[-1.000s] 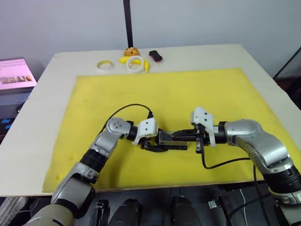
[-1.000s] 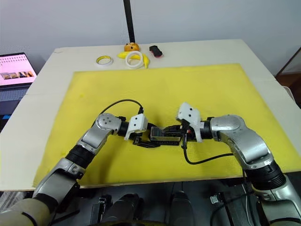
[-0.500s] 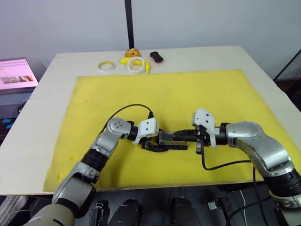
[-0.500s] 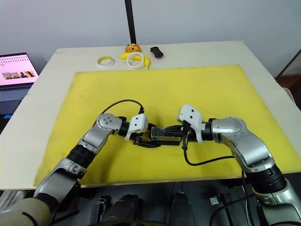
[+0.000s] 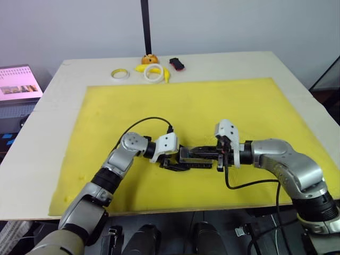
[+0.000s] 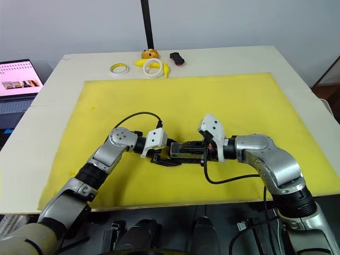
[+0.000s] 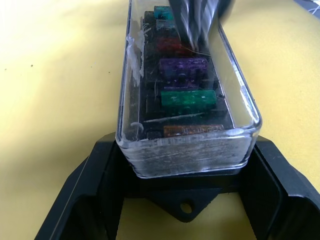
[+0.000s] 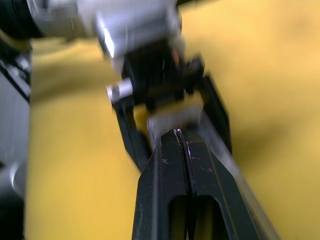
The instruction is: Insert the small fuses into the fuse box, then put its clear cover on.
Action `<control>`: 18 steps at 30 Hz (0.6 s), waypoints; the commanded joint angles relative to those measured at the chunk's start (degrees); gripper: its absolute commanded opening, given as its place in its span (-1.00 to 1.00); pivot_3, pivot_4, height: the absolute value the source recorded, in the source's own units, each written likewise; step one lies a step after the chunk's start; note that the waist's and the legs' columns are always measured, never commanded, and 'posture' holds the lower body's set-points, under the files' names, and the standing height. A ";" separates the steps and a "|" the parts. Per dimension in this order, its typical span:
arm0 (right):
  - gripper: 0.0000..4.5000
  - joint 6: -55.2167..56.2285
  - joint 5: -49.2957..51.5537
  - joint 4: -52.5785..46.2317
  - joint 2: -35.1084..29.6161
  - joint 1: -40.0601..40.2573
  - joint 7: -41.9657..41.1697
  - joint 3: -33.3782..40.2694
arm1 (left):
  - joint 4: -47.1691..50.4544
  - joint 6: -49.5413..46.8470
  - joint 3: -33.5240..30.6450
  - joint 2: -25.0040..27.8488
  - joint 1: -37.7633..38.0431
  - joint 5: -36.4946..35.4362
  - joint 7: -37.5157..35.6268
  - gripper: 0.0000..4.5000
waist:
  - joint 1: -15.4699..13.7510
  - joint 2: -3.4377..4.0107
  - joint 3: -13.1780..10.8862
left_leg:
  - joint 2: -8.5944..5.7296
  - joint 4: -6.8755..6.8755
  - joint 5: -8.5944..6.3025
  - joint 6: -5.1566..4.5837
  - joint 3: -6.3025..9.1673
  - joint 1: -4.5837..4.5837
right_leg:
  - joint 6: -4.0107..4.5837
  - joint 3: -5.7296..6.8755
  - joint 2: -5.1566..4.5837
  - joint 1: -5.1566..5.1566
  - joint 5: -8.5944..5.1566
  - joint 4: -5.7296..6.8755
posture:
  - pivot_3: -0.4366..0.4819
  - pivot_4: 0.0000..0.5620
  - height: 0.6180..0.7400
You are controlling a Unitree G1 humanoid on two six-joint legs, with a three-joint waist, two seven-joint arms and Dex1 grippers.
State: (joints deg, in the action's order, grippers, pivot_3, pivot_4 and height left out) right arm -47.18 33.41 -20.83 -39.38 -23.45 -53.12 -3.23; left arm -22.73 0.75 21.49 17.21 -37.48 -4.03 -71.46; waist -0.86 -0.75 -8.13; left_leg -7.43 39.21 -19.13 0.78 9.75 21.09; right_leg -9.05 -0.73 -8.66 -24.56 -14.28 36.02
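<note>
Two tape rings point(image 5: 154, 74) lie far off; right gripper point(image 8: 182, 137) (closed) tops clear cover point(image 7: 186, 95).

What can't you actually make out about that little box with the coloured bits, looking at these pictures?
- Far end of the fuse box: in the left wrist view the right gripper is a blur across the clear cover, hiding the last fuses.
- Whether the cover is clicked fully down: no view settles it.
- Head views: the fuses are too small to count between the two grippers.
</note>
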 commanded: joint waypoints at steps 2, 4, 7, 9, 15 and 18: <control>-0.99 0.99 -5.11 -1.11 -4.53 4.21 -1.08 -6.12 | 0.79 0.38 -0.44 0.09 -0.59 0.15 0.55 0.14 | -0.05 0.00 0.00 | -0.01 0.00 0.00 0.00 0.02 0.05 | 0.00 0.01 0.00 -0.02 0.00 -0.01 | -0.05 -0.47 1.00; -0.99 -0.55 -7.96 0.16 -5.57 5.58 1.30 -8.96 | 0.83 0.33 -0.42 0.08 -0.58 0.18 0.59 0.14 | 0.12 0.04 0.03 | -0.03 0.00 0.00 0.00 -0.02 0.06 | 0.00 -0.01 -0.01 -0.07 0.00 0.00 | -0.05 -0.47 1.00; -0.99 -1.32 -8.85 0.85 -5.80 5.95 2.66 -9.98 | 0.86 0.13 -0.47 -0.02 -0.76 0.17 0.64 0.14 | 0.04 -0.01 0.06 | 0.03 -0.01 0.00 0.00 -0.01 -0.10 | 0.00 0.01 0.03 0.09 0.00 0.00 | -0.05 -0.47 1.00; -0.99 -1.78 -8.22 0.31 -5.69 5.83 2.77 -9.58 | 0.98 -0.01 -0.51 -0.03 -0.76 0.13 0.61 0.14 | 0.12 -0.07 0.10 | 0.02 -0.01 0.00 0.00 -0.01 -0.14 | 0.00 0.00 0.03 0.13 0.00 -0.01 | -0.05 -0.47 1.00; -0.99 -1.04 -7.96 -1.10 -6.37 6.01 2.02 -9.62 | 0.97 -0.08 -0.30 -0.28 -0.54 0.29 0.75 0.14 | 0.06 -0.07 0.10 | 0.02 -0.02 0.00 0.00 -0.02 -0.16 | 0.00 0.00 0.02 0.14 0.00 0.00 | -0.05 -0.47 1.00; -0.99 0.14 -8.13 -1.71 -6.48 6.53 1.94 -9.43 | 1.50 -0.35 -0.27 -0.28 -0.29 0.19 0.70 0.14 | 0.02 -0.07 0.10 | 0.02 -0.02 0.00 0.00 -0.01 -0.16 | 0.00 0.00 0.02 0.14 0.00 0.00 | -0.05 -0.47 1.00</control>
State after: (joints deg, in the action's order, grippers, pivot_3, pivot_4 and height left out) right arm -45.05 28.08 -24.31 -44.52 -19.60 -51.26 -8.61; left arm -22.82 0.43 21.69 17.19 -37.38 -3.38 -71.16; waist -0.83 -0.82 -8.03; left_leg -7.41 39.19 -19.13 0.77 9.73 20.92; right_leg -9.05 -0.73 -8.65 -24.42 -14.28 36.01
